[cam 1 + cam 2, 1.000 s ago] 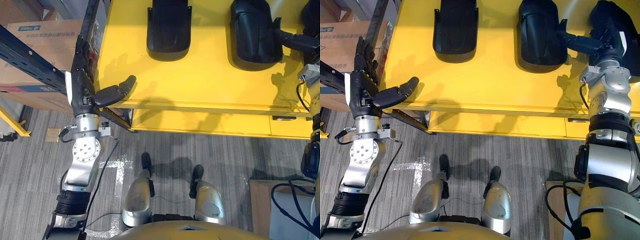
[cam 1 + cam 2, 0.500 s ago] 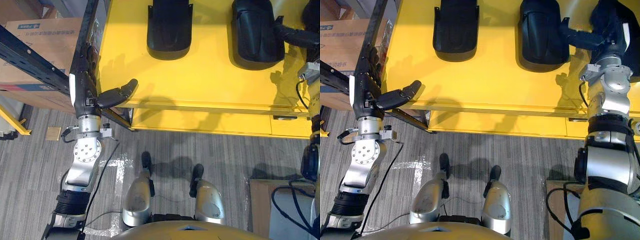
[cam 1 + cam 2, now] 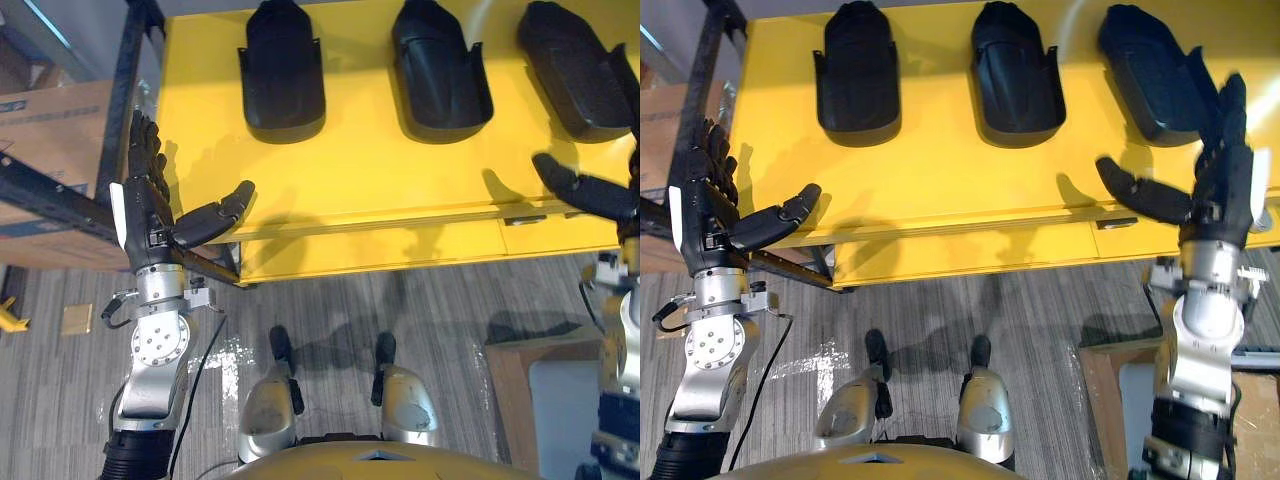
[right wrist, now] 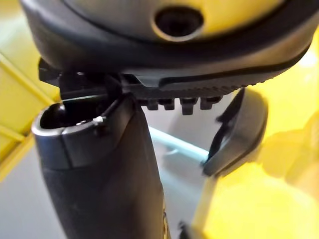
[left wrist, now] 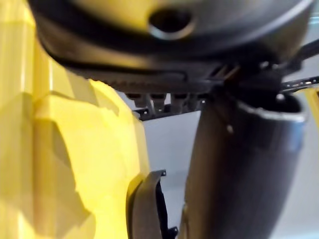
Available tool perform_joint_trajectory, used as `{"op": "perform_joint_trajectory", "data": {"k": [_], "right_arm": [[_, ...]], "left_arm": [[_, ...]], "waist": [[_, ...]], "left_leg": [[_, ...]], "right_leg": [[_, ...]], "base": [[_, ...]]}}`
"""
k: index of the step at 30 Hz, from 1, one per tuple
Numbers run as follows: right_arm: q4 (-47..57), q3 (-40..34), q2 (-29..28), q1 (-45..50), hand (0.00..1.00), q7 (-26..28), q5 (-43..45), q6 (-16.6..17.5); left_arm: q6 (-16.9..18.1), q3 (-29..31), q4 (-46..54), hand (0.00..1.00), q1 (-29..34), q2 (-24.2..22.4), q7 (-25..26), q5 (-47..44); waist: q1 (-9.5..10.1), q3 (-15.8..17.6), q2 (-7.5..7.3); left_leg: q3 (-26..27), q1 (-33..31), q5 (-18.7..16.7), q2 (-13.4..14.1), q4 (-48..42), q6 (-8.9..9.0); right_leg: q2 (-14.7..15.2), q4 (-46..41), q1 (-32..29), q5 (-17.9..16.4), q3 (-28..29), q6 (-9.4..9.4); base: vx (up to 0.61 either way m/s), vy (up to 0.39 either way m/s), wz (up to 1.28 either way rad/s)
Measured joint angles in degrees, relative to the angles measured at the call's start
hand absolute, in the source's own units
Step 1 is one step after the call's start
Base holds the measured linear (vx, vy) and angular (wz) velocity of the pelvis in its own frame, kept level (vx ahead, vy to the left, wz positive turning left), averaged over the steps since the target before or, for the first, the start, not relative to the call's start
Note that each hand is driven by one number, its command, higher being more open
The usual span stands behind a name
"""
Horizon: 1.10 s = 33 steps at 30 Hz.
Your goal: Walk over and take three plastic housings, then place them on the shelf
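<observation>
Three black plastic housings lie in a row on the yellow table: the left housing, the middle housing and the right housing. My left hand is raised by the table's front left corner, open, thumb pointing over the edge, holding nothing. My right hand hovers open at the table's front right edge, just short of the right housing, with its thumb spread and nothing held. One housing's rim shows past the right thumb in the right wrist view.
A black rack beam runs along the left with a cardboard box behind it. The table has a yellow lower front panel. A cardboard box stands on the grey floor at the lower right.
The camera has shifted, so all three housings now show. My right hand has drawn back from the housings to the table's front edge, still open and empty. The left hand has hardly moved.
</observation>
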<state>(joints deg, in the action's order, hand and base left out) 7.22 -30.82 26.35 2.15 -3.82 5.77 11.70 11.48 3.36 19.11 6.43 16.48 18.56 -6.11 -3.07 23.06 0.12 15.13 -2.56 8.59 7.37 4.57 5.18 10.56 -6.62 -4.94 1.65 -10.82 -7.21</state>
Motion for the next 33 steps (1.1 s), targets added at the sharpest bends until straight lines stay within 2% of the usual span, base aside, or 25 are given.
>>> {"op": "perform_joint_trajectory", "data": {"k": [6, 12, 15, 20, 23, 27, 30, 33], "right_arm": [[2.1, -3.6, -0.7, 3.8, 1.00, -8.0, -7.9, -0.1], [2.0, -3.6, -0.7, 2.9, 1.00, -16.3, -9.9, -1.5], [-2.7, -3.6, 0.7, -0.6, 1.00, -20.1, -9.8, -2.9], [-12.5, -3.5, 4.3, -7.2, 1.00, -22.5, -7.1, -4.9], [-18.9, -3.3, 8.3, -10.5, 1.00, -23.2, -6.0, -5.2], [-25.1, -1.1, 10.6, -17.0, 1.00, -23.4, -4.6, -5.6], [-28.7, 0.6, 14.0, -19.8, 1.00, -23.3, -2.8, -5.6], [-30.5, 1.2, 14.8, -23.5, 1.00, -23.2, -2.3, -5.6]], "left_arm": [[0.0, 0.0, 1.0, 1.00, 0.9, 0.0, 0.0, 0.0], [0.0, 0.0, 1.9, 1.00, 0.5, 0.0, 0.7, 0.0], [0.0, 0.0, 1.9, 1.00, 0.2, 0.2, 0.9, 0.0], [-0.1, 0.0, 1.8, 1.00, -0.1, 2.5, 0.9, 0.0], [-0.1, 0.1, 1.8, 1.00, -1.9, 2.6, 0.8, -0.1], [-0.1, 0.9, 1.7, 1.00, -2.9, 4.2, 0.8, -0.1], [-0.1, 1.3, 1.6, 1.00, -4.7, 4.5, 0.8, -0.1], [-0.1, 2.0, 1.6, 1.00, -4.8, 4.5, 0.8, -0.3]], "waist": [[-1.86, -0.1, -0.13], [-1.77, -0.1, -0.09], [-1.75, -0.1, -0.09], [-1.12, -0.1, 0.10], [-0.52, 0.0, 0.73], [-0.10, 0.0, 1.09], [0.18, 0.7, 2.17], [0.24, 1.2, 3.19]], "left_leg": [[1.4, -0.5, -1.9, 1.3, -2.7, 0.41], [1.1, -1.4, -2.8, 1.9, -4.4, 0.78], [0.3, -2.3, -2.8, 1.8, -5.0, 0.78], [-0.8, -3.6, -2.9, 1.7, -5.7, 0.70], [-1.8, -5.2, -2.6, 1.3, -6.4, 0.16], [-2.5, -5.5, -2.4, 1.0, -6.5, 0.02], [-3.9, -6.5, -1.8, 0.6, -6.4, -0.18], [-4.5, -6.7, -1.7, 0.2, -6.4, -0.15]], "right_leg": [[-1.0, 0.7, 0.0, 0.4, 1.1, -0.07], [-1.6, 0.7, 0.0, 0.4, 1.0, -0.08], [-1.5, 0.7, -0.2, 0.4, 0.4, -0.06], [-1.4, 0.6, -0.4, 0.3, -0.6, 0.07], [-0.8, -0.1, -1.4, 0.3, -1.5, 0.15], [-0.5, -0.6, -1.5, 0.1, -2.1, 0.37], [0.0, -2.0, -2.2, -0.6, -3.4, 0.96], [0.5, -2.9, -2.4, -1.0, -3.8, 0.88]], "base": [[0.04, -0.017, -0.15], [0.00, -0.004, 0.00], [-0.01, 0.006, 0.11], [-0.02, 0.004, 0.11], [-0.01, 0.018, 0.18], [-0.01, 0.013, 0.10], [-0.02, 0.007, 0.22], [-0.03, 0.010, 0.12]]}}
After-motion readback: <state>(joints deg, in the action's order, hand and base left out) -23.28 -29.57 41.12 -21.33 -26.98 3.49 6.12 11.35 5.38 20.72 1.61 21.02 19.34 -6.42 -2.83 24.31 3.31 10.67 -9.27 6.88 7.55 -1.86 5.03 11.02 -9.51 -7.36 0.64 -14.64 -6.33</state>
